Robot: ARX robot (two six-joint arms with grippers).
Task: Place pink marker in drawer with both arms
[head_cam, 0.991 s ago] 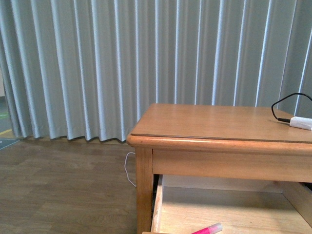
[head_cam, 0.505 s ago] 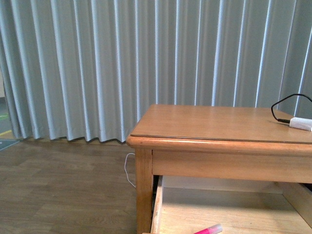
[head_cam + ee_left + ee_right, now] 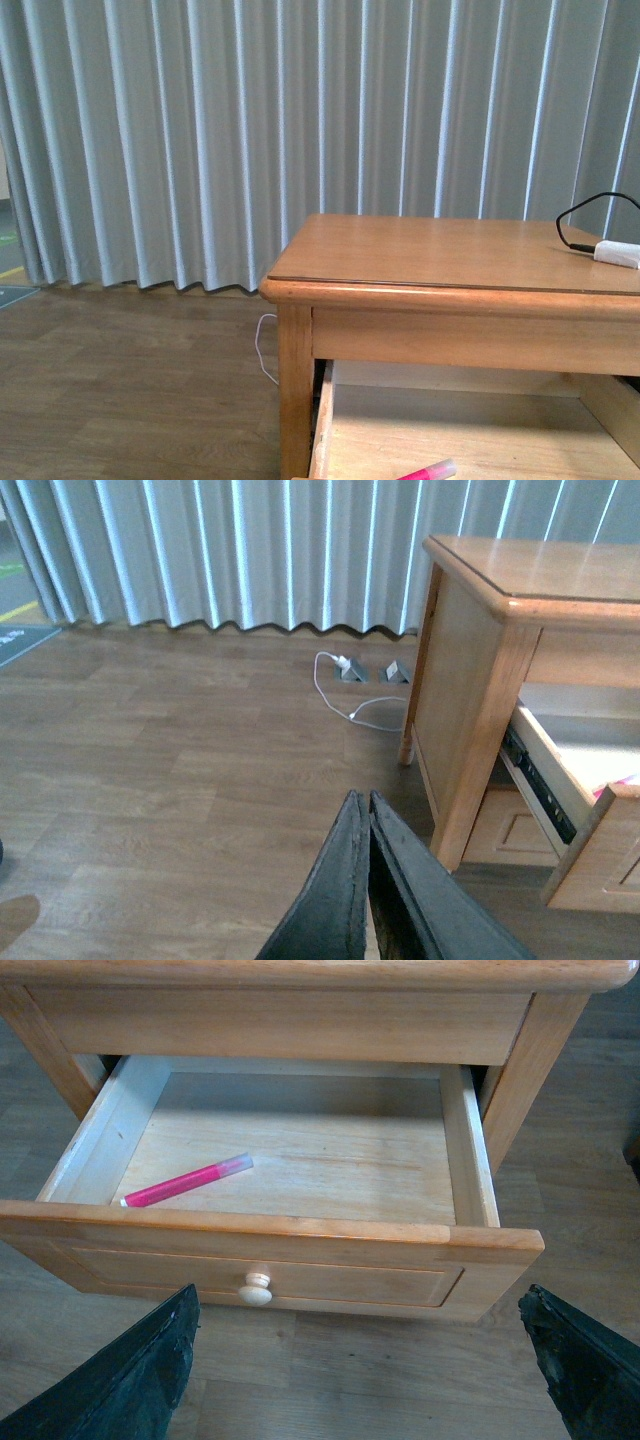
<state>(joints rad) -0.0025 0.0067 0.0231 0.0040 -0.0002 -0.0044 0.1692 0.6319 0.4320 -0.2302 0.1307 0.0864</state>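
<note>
The marker [image 3: 187,1180] lies flat in the open drawer [image 3: 300,1228], whole in the right wrist view; the front view shows only its tip at the bottom edge. The right claw [image 3: 358,1305] gapes empty before the drawer; the left claw [image 3: 362,800], clenched on nothing, hangs over floor [image 3: 150,740].

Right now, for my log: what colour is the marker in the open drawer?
The marker is bright pink; clearest in right wrist view.

glossy wooden drawer [image 3: 300,1250], smooth plastic pink marker [image 3: 187,1181]
</note>
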